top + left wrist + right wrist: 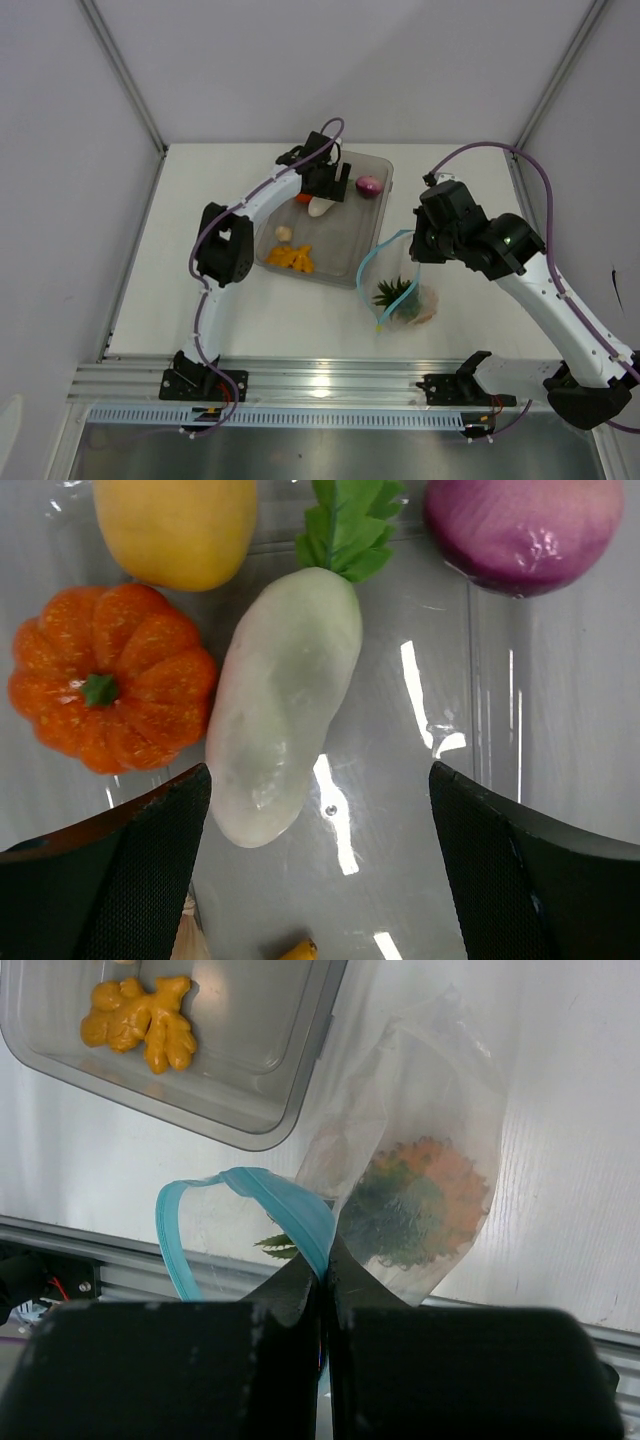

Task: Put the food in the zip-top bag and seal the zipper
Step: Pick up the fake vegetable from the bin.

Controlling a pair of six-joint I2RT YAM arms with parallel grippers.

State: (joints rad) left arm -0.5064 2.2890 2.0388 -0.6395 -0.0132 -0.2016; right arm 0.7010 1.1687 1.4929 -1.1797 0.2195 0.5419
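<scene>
Clear crinkly plastic zip-top bag, lower centre-right, pineapple with green leafy crown inside; light blue zipper strip pinched by right gripper. Left gripper spread above white radish in clear grey tray.

My left arm reaches far, left gripper spread wide, facing down; right gripper pinched tight on bag.

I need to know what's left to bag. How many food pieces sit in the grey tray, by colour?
Orange: 2, pumpkin and clump
Yellow: 1, lemon
White: 1, radish
Purple: 1, onion
Beige: 1, bit
Total: 6
</scene>
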